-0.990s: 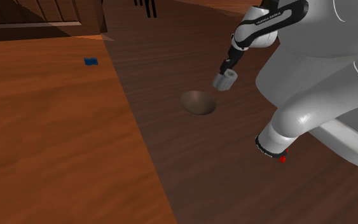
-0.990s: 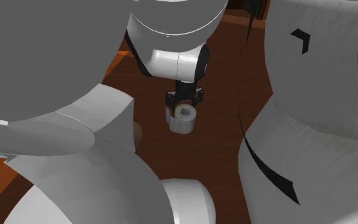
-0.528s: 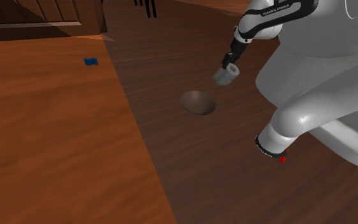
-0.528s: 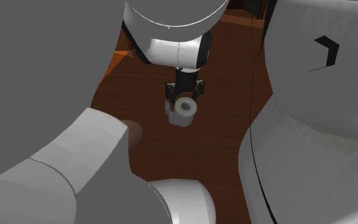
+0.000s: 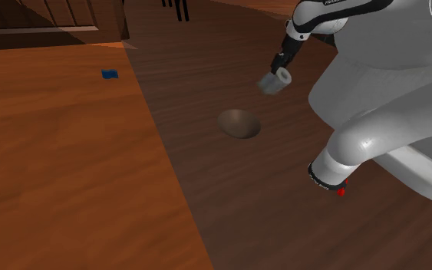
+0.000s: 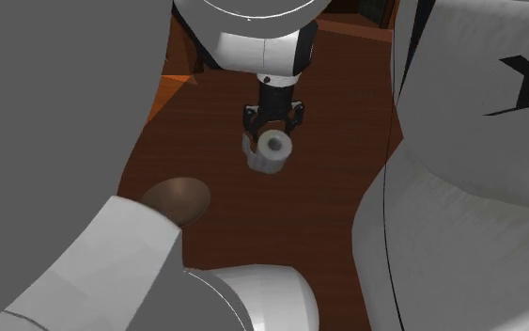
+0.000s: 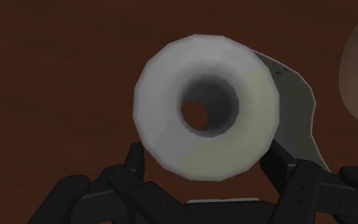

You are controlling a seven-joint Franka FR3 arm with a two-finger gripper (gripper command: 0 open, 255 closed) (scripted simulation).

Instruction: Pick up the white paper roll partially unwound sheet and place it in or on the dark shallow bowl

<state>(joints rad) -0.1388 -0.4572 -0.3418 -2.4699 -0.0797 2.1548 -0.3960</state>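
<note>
Pincer (image 6: 272,120) is clasping the white paper roll (image 6: 269,150), its fingers closing on the roll's sides and holding it in the air above the dark wood surface (image 5: 229,192). The brown shallow bowl (image 5: 239,123) is sitting nearby, empty. Pickup appears done; carrying across and releasing are remaining.

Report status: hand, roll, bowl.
Hand shut on white paper roll, held above the dark wood surface. Brown shallow bowl empty, off to one side. Nothing between them.
</note>
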